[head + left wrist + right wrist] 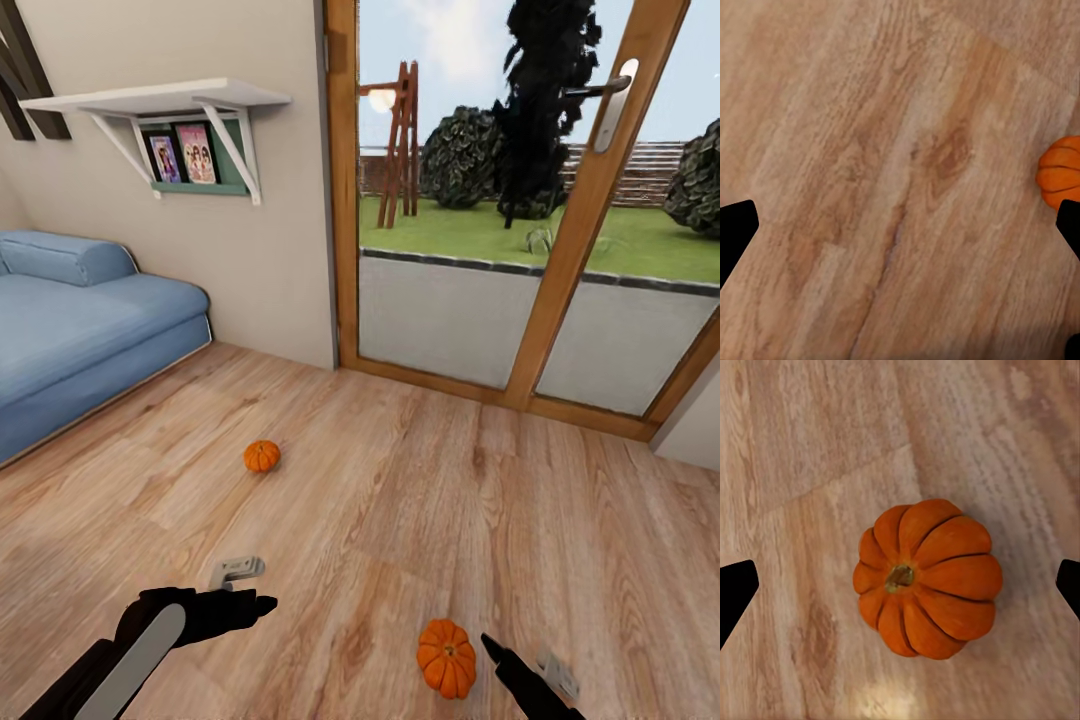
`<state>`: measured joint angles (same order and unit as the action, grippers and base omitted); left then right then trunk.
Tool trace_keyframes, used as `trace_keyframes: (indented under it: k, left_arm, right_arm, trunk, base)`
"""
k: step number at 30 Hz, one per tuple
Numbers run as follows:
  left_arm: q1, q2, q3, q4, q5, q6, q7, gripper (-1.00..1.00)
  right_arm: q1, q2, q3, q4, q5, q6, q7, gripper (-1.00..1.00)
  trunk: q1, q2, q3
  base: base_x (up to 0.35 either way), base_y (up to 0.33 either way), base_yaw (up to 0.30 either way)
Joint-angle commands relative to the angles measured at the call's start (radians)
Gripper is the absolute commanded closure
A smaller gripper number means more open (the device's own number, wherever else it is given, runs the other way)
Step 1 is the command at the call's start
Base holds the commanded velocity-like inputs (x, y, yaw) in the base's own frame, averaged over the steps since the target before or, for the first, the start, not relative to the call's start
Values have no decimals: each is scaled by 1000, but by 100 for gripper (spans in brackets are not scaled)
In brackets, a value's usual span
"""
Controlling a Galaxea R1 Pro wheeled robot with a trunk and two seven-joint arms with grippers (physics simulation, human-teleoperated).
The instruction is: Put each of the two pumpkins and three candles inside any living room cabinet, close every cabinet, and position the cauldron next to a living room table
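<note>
My right fingers [900, 585] hang spread wide above the near pumpkin [926, 577] on the wooden floor [400, 480], lower right of the head view. Left fingers [900, 225] are spread too, empty. I should descend centred, then close across its ribs.

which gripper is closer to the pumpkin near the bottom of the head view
Right. The right gripper hangs open directly over that pumpkin, centred between its fingers. The left gripper is off to the side over bare floor.
</note>
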<state>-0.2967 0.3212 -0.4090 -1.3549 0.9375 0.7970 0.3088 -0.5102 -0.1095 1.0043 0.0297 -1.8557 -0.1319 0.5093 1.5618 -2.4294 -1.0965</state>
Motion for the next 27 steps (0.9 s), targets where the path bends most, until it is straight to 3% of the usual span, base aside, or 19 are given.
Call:
trace_keyframes:
  k: [1, 10, 27]
  left_arm:
    - [-1, 1, -2, -1, 11, 1, 10, -100]
    - [-1, 1, -2, -1, 11, 1, 10, -100]
    - [-1, 1, -3, -1, 11, 1, 10, -100]
  right_arm:
    - [-1, 1, 8, 2, -7, -2, 5, -100]
    - [-1, 1, 8, 2, -7, -2, 6, -100]
    - [-1, 1, 8, 2, -7, -2, 6, -100]
  trunk:
    - [4, -8, -4]
    - [38, -71, -32]
    - [46, -75, -98]
  base:
    - [0, 0, 0]
    - [0, 0, 0]
    - [0, 0, 0]
